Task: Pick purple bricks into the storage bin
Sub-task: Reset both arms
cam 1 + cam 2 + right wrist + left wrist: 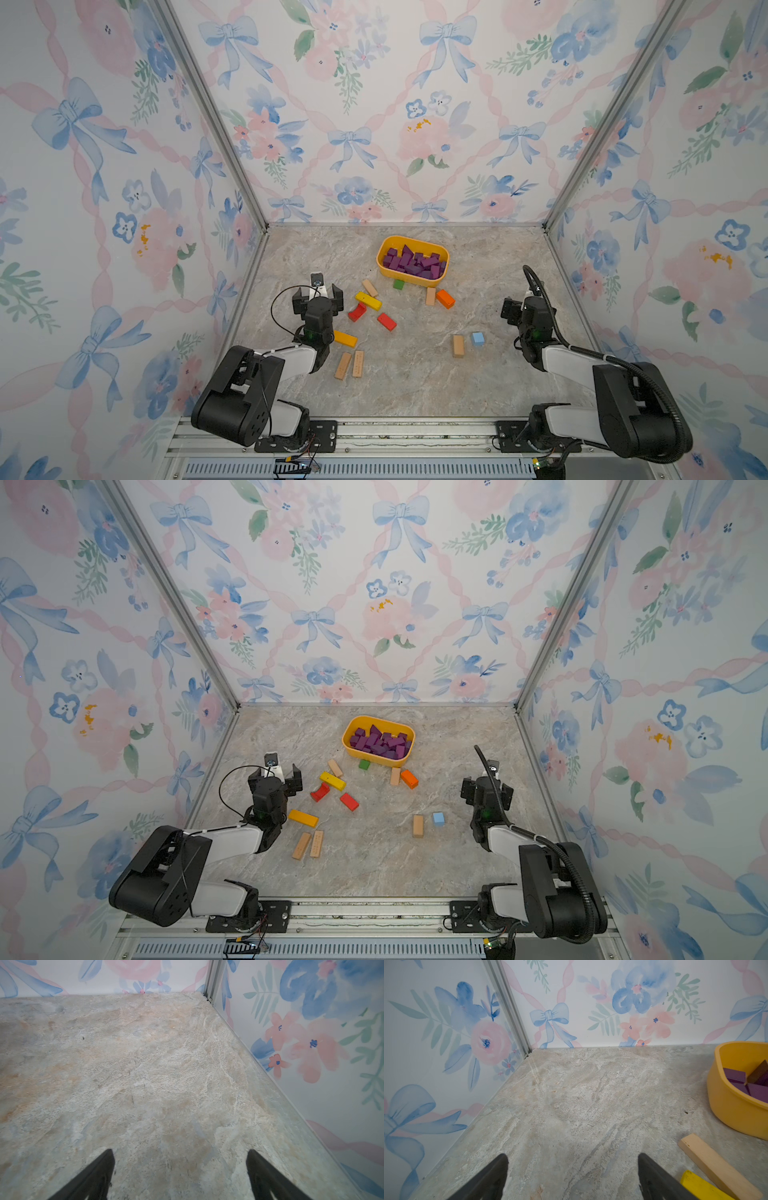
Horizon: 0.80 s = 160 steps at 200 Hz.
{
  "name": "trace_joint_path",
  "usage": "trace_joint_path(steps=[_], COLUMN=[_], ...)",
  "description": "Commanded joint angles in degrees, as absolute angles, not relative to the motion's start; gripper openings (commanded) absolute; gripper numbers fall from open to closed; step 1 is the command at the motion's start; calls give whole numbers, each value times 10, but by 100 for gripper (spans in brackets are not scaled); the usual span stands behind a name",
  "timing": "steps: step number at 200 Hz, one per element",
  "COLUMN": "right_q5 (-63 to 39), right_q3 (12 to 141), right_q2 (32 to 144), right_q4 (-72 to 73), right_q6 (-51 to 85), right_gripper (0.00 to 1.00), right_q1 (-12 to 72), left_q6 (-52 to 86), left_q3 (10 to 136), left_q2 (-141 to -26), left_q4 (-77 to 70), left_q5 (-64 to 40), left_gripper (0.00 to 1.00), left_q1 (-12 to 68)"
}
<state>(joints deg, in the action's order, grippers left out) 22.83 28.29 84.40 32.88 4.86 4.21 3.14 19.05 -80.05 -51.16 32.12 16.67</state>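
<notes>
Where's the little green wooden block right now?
In both top views the small green wooden block sits just in front of the yellow plastic storage bin, near its left end.

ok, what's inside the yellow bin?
A heap of purple bricks fills the bin; no other colour shows in it. The heap covers the bin floor, so anything beneath the top bricks cannot be seen.

Walls: I see three white wallpapered panels [374, 124] with pink ribbons, blue bows, watercolour flowers | Corners: slim silver aluminium posts [218, 124] | Floor: grey-beige marbled stone-look tabletop [415, 374] | Front: silver slotted aluminium rail [415, 434] | Light: soft, even
</notes>
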Motion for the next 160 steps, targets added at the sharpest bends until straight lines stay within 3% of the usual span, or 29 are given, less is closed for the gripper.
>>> trace_joint_path(steps=[1, 160], right_q5=[238, 266], right_q3=[302, 190], right_q2=[861, 851], right_q4=[350, 560], right_q6=[39, -11], right_gripper=[97, 97], right_q1=[47, 92], left_q6=[31, 53], left_q3=[180, 45], left_q2=[-817, -725], left_q4=[-561, -713], left_q5=[312, 198], left_gripper=[98, 98], left_q1=[160, 102])
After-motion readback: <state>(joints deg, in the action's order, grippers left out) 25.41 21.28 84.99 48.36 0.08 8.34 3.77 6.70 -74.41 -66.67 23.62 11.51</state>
